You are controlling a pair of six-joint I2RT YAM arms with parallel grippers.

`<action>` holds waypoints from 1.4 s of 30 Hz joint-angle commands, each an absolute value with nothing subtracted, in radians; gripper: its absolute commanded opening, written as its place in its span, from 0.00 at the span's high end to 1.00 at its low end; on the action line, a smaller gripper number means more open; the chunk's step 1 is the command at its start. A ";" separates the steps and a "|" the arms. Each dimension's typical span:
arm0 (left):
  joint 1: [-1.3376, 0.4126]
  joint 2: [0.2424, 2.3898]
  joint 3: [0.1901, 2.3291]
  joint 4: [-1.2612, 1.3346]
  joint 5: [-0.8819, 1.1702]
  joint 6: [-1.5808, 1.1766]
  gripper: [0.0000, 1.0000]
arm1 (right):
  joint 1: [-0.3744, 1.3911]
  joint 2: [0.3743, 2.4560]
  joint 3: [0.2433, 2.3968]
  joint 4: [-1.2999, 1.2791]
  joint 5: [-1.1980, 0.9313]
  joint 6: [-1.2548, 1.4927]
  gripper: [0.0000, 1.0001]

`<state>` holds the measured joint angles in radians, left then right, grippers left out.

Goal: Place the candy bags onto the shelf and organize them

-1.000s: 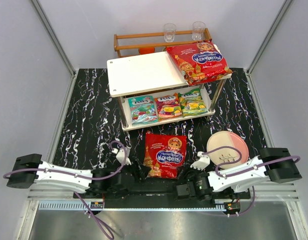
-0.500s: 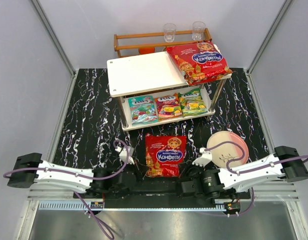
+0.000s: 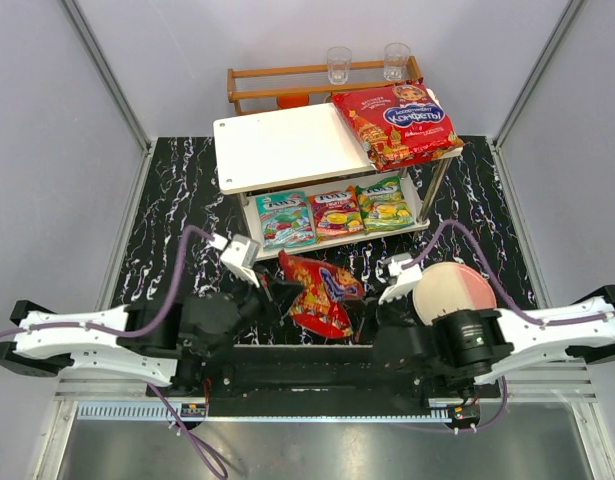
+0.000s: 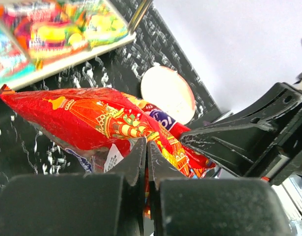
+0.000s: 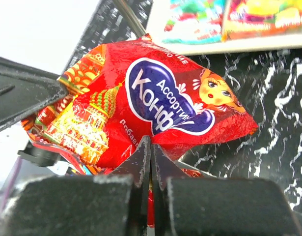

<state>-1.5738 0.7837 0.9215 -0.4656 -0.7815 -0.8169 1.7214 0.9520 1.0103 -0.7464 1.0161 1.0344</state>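
Observation:
A large red candy bag hangs crumpled and tilted above the black table in front of the shelf. My left gripper is shut on its left edge, my left gripper's tips pinching the foil. My right gripper is shut on its right edge, its tips closed under the blue label. A second large red bag lies on the right of the top tier. Teal, red-orange and green-yellow small bags lie side by side on the lower tier.
A round pink-and-cream plate lies on the table just right of my right wrist. Behind the shelf stands a brown wooden rack with two glasses. Grey walls close in both sides of the table.
Both grippers have shut on the red bag's side edges and lifted it off the table towards the shelf; it now hangs crumpled. Both arms have swung forward.

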 commanded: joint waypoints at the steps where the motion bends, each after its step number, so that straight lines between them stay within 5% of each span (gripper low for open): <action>1: -1.578 0.818 1.164 -0.446 -0.764 -0.605 1.00 | 1.729 0.905 1.182 -0.589 1.088 0.696 1.00; 15: -1.577 1.060 1.784 -0.520 -0.804 -0.175 1.00 | 1.706 1.012 1.633 -0.253 1.160 -0.047 1.00; 23: -1.425 1.167 1.989 -0.600 -0.697 -0.086 1.00 | 1.594 1.152 1.847 -0.343 1.053 -0.135 1.00; 32: -1.140 1.215 2.083 -0.653 -0.470 -0.104 1.00 | 1.130 1.330 2.117 -0.627 0.570 0.118 1.00; 42: -0.793 1.267 2.070 -0.615 -0.166 -0.158 1.00 | 0.740 1.561 2.299 -0.664 0.079 0.233 1.00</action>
<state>-0.8921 1.2697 2.0731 -0.7475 -0.3580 -0.1314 0.8486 1.5211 2.2349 -0.7067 0.3130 0.1856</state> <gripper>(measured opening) 0.005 0.006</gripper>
